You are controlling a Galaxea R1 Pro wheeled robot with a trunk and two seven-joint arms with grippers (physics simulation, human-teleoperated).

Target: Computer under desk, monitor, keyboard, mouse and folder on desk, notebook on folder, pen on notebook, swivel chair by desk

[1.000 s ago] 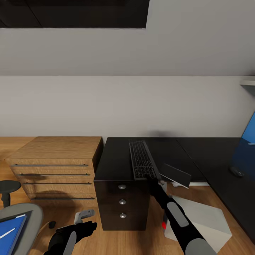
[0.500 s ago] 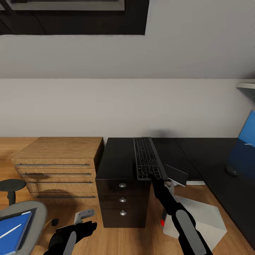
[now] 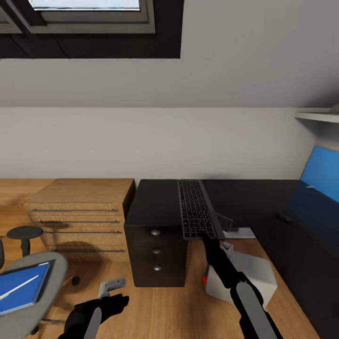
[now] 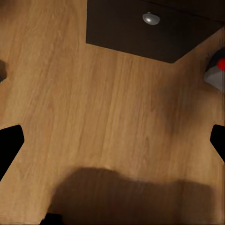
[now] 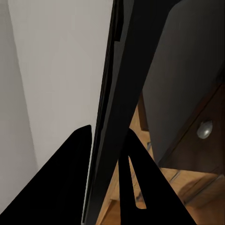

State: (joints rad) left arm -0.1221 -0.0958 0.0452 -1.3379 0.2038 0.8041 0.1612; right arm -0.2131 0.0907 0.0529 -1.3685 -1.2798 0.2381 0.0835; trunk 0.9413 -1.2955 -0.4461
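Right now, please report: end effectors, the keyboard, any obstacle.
Right end effector shut on keyboard, held above dark drawer unit. Left end effector open, low over floor. Desk to the right; computer on floor between.

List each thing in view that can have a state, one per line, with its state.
keyboard: gripped at its near end, lifted over the dark drawer unit
right gripper: shut on the keyboard
left gripper: open, empty, above the floor
dark drawer unit: three drawers shut
light-wood chest: drawers shut
swivel chair: blue folder lying on its seat
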